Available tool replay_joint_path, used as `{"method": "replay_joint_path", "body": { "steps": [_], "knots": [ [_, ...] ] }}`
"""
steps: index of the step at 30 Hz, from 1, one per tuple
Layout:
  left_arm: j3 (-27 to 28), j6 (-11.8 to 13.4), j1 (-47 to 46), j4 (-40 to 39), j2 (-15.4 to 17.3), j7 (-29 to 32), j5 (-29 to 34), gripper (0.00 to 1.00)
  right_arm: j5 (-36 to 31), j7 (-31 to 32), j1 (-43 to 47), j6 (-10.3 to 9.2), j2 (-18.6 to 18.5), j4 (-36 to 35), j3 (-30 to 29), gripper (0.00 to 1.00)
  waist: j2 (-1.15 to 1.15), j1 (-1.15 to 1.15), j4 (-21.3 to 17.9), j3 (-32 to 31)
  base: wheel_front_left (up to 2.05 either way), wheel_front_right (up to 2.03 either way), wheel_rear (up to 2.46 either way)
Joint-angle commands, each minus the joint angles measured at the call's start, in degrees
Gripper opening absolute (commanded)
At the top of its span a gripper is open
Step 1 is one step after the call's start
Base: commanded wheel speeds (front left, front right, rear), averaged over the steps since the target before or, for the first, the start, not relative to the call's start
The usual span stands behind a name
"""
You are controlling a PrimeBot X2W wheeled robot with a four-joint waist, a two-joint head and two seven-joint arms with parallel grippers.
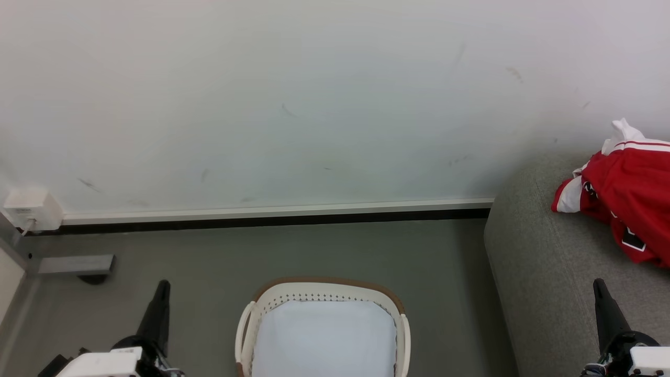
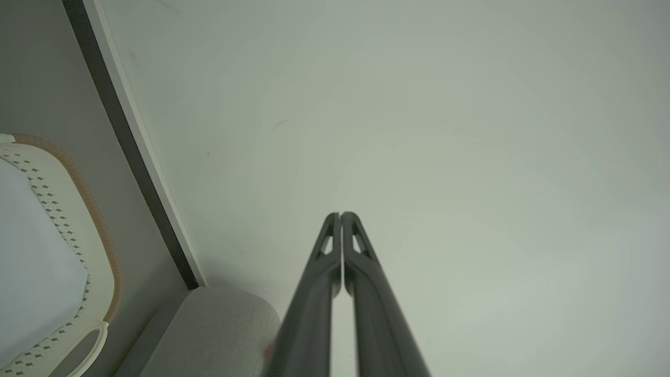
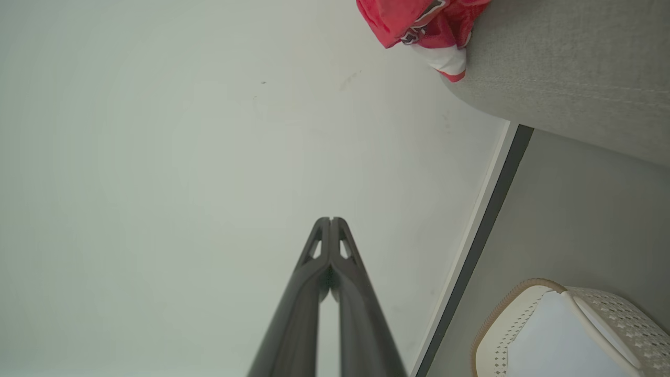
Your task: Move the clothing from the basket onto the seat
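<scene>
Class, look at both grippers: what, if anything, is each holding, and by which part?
Nothing is held. The left gripper and right gripper are both shut on nothing; the clothing lies loose on the seat.

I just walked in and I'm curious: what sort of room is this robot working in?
Probably a home-like room, perhaps a mock living or laundry corner. A grey sofa has a red jersey lying on it, a laundry basket stands nearby, and behind them is a plain white wall.

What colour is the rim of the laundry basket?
The rim is brown and woven; the basket wall is white, perforated. Best in the left wrist view.
</scene>
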Motion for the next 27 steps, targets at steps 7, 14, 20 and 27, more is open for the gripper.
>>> {"method": "replay_joint_path", "body": {
  "steps": [7,14,20,27],
  "knots": [
    [0.1,0.06,-0.5,-0.19,0.12,0.27,-0.8,0.0,0.12,0.17,-0.77,-0.13,-0.46,-0.28,-0.24,0.0,0.0,0.0,0.0,0.0,0.0,0.0,0.0],
    [0.1,0.06,-0.49,-0.19,0.12,0.26,-0.8,0.0,0.12,0.17,-0.77,-0.13,-0.46,-0.28,-0.23,0.0,0.0,0.0,0.0,0.0,0.0,0.0,0.0],
    [0.1,0.06,-0.49,-0.2,0.12,0.26,-0.81,0.0,0.12,0.17,-0.77,-0.12,-0.46,-0.28,-0.23,0.0,0.0,0.0,0.0,0.0,0.0,0.0,0.0],
    [0.09,0.06,-0.49,-0.2,0.12,0.26,-0.81,0.0,0.12,0.17,-0.77,-0.12,-0.45,-0.28,-0.23,0.0,0.0,0.0,0.0,0.0,0.0,0.0,0.0]
  ]
}}
